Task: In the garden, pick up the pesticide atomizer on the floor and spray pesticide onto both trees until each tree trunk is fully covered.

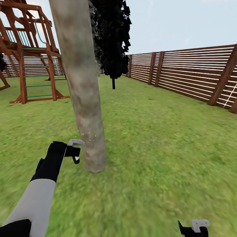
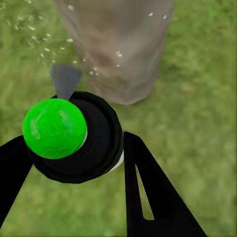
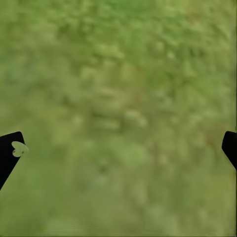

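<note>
The thick grey-beige tree trunk [image 1: 86,98] rises from the lawn [image 1: 158,138] just ahead of me. My left gripper [image 1: 75,152] sits low beside the trunk's base, close to the bark. In the left wrist view the left gripper [image 2: 74,143] is shut on the pesticide atomizer [image 2: 54,128], a black bottle with a bright green cap. Its grey nozzle [image 2: 65,79] points toward the trunk [image 2: 118,49]. Tiny white pesticide specks [image 2: 118,54] dot the bark, and more float over the grass. A few specks [image 1: 88,133] show low on the trunk. My right gripper [image 1: 194,228] hangs open over bare grass [image 3: 118,98].
A red-brown wooden play frame [image 1: 29,56] stands at the back left. A narrow, very dark columnar tree [image 1: 112,36] rises behind the trunk. The brown slat fence [image 1: 184,72] runs along the right side. Open lawn stretches to the right of the trunk.
</note>
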{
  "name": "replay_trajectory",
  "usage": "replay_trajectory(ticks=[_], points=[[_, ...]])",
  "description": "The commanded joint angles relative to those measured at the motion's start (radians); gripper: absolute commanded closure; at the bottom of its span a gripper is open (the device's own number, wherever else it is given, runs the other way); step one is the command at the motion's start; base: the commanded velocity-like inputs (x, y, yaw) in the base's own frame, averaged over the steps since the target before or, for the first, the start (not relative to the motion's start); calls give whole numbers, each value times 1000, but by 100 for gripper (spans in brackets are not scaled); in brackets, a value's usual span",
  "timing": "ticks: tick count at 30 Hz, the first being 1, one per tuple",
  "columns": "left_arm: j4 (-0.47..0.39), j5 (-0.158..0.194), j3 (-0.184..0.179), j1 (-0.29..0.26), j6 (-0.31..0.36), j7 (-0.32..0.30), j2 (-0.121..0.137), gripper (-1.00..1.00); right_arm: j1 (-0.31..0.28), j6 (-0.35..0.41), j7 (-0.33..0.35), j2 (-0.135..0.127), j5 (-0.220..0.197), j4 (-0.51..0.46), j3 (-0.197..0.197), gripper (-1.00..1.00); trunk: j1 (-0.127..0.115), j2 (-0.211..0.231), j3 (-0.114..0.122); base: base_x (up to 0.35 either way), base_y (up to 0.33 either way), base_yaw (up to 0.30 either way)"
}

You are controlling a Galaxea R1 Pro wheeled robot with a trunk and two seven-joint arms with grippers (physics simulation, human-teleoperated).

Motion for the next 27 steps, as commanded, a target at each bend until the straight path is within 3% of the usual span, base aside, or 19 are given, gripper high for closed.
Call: replay_trajectory(ticks=[1,10,20,27], points=[[-6,3,0,0,8,0,3,100,0,0,0,0,0,0,0,-100,0,0,0,137,-230,0],[-48,4,0,0,13,0,-5,100,0,0,0,3,0,0,1,-100,0,0,0,4,-268,192],[-49,2,0,6,13,0,-6,100,0,0,0,4,0,0,1,-100,0,0,0,201,-199,44],[-33,4,-12,16,10,1,-6,100,0,0,0,5,0,0,1,-100,0,0,0,42,-267,258]])
